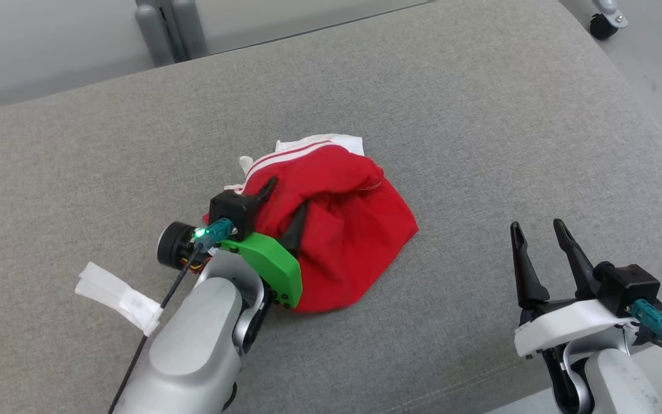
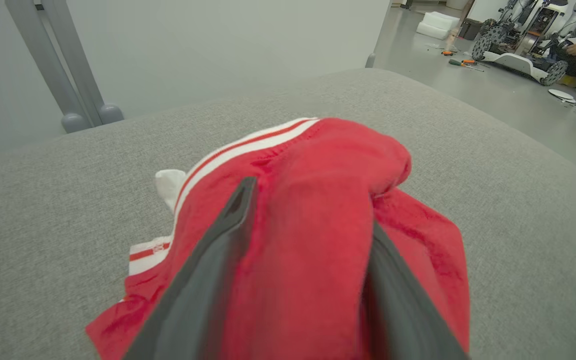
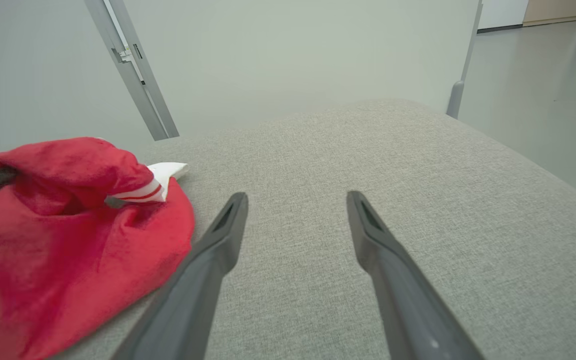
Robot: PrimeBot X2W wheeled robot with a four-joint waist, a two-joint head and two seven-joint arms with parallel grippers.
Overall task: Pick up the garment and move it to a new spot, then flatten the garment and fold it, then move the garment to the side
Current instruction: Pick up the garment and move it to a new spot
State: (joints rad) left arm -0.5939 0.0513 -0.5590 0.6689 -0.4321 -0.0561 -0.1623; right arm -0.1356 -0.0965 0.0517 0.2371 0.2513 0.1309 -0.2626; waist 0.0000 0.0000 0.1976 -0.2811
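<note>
1. Lower left of the head view: a white paper tag [image 1: 118,296] is wrapped round the black cable of the left arm. It lies clear of the work and needs no attention.
2. Left of centre: the left gripper [image 1: 290,191] is down on the heap, ahead of a green wrist plate [image 1: 265,261]. Its jaws stand partly apart, astride a raised ridge of red cloth. The cloth sits loose between them and no pinch is visible.
3. Centre: the garment [image 1: 360,247] lies crumpled in the middle of the grey cushion [image 1: 480,115].
   - Material: a soft red knit, matt and slightly fuzzy.
   - Markings: a white band with red stripes runs along the upper edge, with a white piece showing behind it.
   - Shape: the outline is rounded and the folds are deep, with no straight hem exposed.
4. Judgement: placing appears near done, and flattening comes next.
   - The left jaws should lift straight up out of the ridge so the soft knit is not dragged.
   - The striped band is the firmest, most legible edge. Take it at two separate points and draw outward, low over the cushion.
   - The woven upholstery is coarse and will likely hold the cloth, so pull slowly.
5. Lower right: the right gripper [image 1: 537,225] hovers over bare cushion, well apart from the garment, with its jaws wide open and empty. It is free to take the near red edge.
</note>
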